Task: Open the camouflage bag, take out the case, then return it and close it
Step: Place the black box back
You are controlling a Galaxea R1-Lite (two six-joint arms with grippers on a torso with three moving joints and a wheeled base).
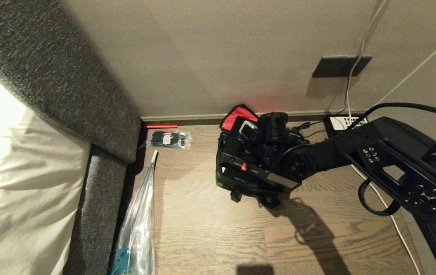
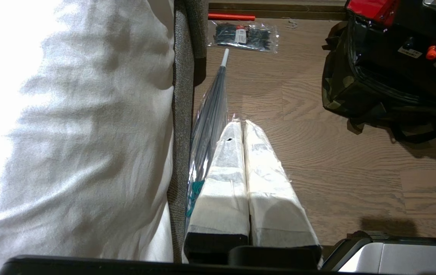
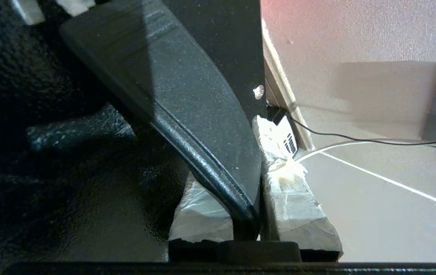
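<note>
The camouflage bag [image 1: 237, 186] sits open on the wooden floor by the wall, its red-lined lid [image 1: 237, 114] flipped back. The black case [image 1: 240, 154] with a small red latch [image 1: 243, 167] stands tilted in the bag's opening, partly above its rim. My right gripper [image 1: 258, 139] is over the case, shut on the case's black handle [image 3: 202, 114], which runs between the white-wrapped fingers [image 3: 290, 198]. In the left wrist view the bag [image 2: 340, 91] and case [image 2: 389, 42] lie off to one side. My left gripper [image 2: 242, 126] hangs shut and empty above the floor near the bed.
A bed with a white sheet [image 1: 15, 160] and grey padded frame [image 1: 99, 179] fills the left. A clear folded umbrella [image 1: 141, 221] lies along it. A packet of black cable ties [image 1: 168, 138] and a red stick [image 1: 160, 126] lie by the skirting. A white device [image 1: 346, 123] and cables run right.
</note>
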